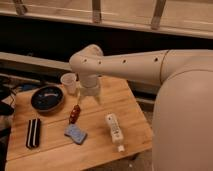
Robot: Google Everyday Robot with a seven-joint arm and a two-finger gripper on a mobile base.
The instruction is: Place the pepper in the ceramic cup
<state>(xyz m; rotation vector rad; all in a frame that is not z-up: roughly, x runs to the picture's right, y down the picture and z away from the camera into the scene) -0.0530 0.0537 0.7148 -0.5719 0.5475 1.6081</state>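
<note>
One pepper point(75, 114) beneath open jaws, one cup point(68, 82).

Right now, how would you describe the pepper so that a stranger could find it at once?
On the wooden table, look just below the gripper, which hangs over the table's middle. The pepper is there, to the right of the dark bowl and just behind the blue sponge. It alone is small, dark red and elongated.

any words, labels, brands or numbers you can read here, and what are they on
No text can be read anywhere.
The white oblong object: any marks are too blurred to read.
The ceramic cup, dark bowl, blue sponge: no lettering visible.
The gripper, just above the pepper: no lettering visible.
</note>
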